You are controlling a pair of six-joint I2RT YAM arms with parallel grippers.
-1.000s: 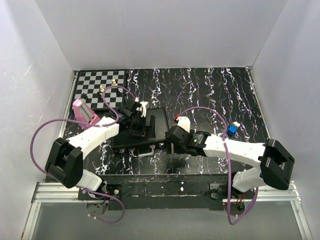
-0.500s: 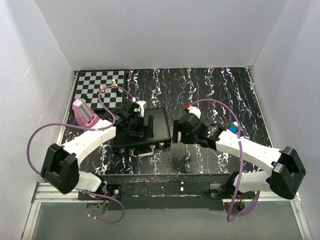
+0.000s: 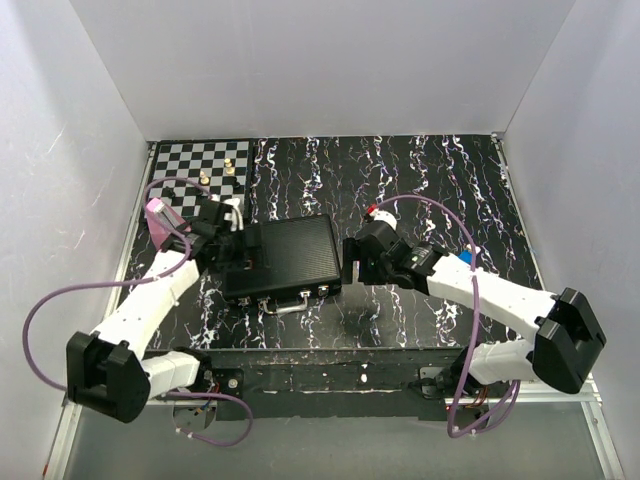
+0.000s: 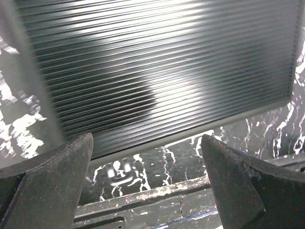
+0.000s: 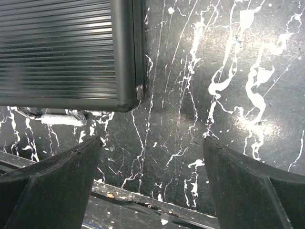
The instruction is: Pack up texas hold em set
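The black marbled table (image 3: 430, 190) carries the closed, ribbed black briefcase (image 3: 290, 250). It lies flat left of centre with its handle (image 3: 287, 308) facing the arms' bases, and the chessboard (image 3: 190, 168) sits in the far left corner behind it. The left gripper (image 3: 226, 252) is at the briefcase's left end, jaws spread wide and holding nothing. The right gripper (image 3: 350, 262) is just beside its right end, likewise spread and holding nothing, and a small pink object (image 3: 160, 222) lies near the left wall.

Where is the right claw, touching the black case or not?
Apart. The right wrist view shows the right gripper open, its fingers clear of the black case, with bare marbled table between them and the case's corner.
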